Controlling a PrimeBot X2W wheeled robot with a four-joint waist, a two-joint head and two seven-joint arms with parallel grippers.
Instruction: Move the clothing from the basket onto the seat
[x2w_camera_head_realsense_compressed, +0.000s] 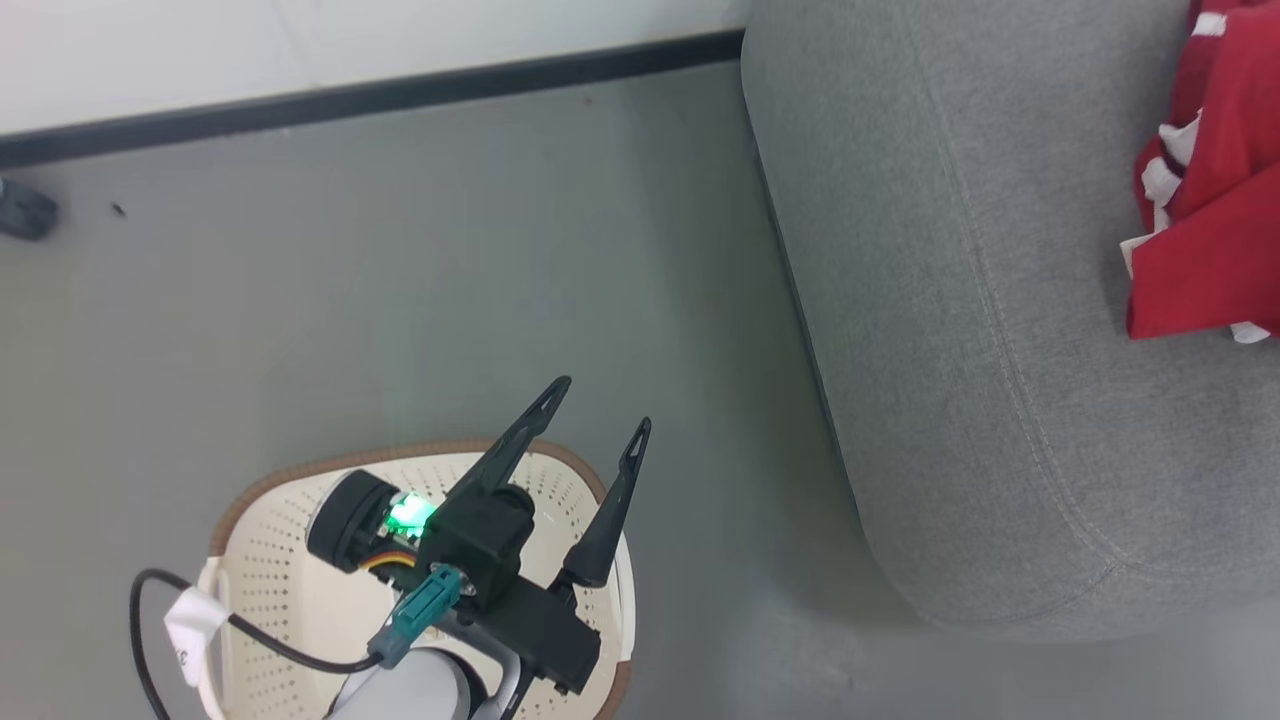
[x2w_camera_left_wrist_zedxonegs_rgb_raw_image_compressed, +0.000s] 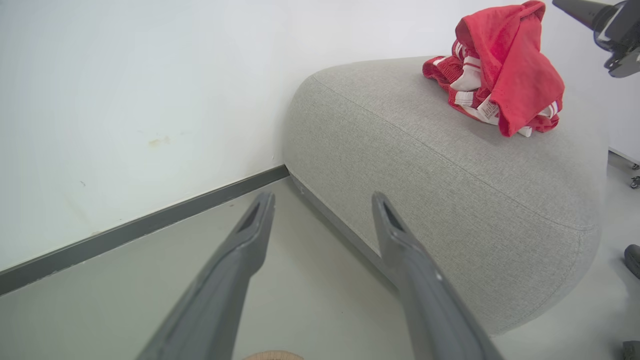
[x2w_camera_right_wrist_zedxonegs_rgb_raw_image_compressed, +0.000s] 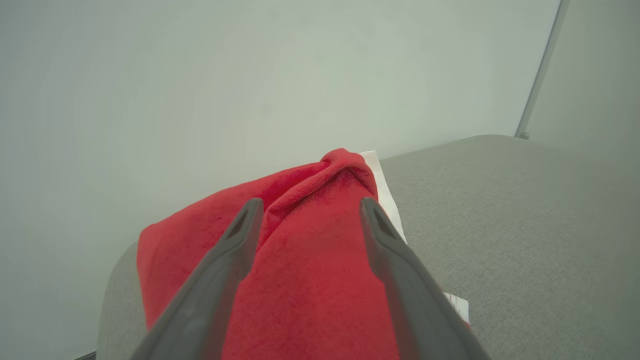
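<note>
Clothing (x2w_camera_left_wrist_zedxonegs_rgb_raw_image_compressed: 505, 75) lies heaped on top of the seat (x2w_camera_head_realsense_compressed: 950, 350). Right pincer (x2w_camera_right_wrist_zedxonegs_rgb_raw_image_compressed: 311, 205) is spread, fingers in the air short of the heap; no contact. Left pincer (x2w_camera_head_realsense_compressed: 601, 405) is spread, off the seat's end, above the basket (x2w_camera_head_realsense_compressed: 330, 462).

Judgement: lift the right pincer straight up so no fold snags.

The arm hides part of the basket floor; cannot tell if garments lie inside.

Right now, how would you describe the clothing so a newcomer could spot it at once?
Find the big grey seat beside the white wall. On its top lies a crumpled heap, the clothing. Bright red fabric with white stripe bands and a small white tag sets it apart from the plain grey seat under it.
</note>
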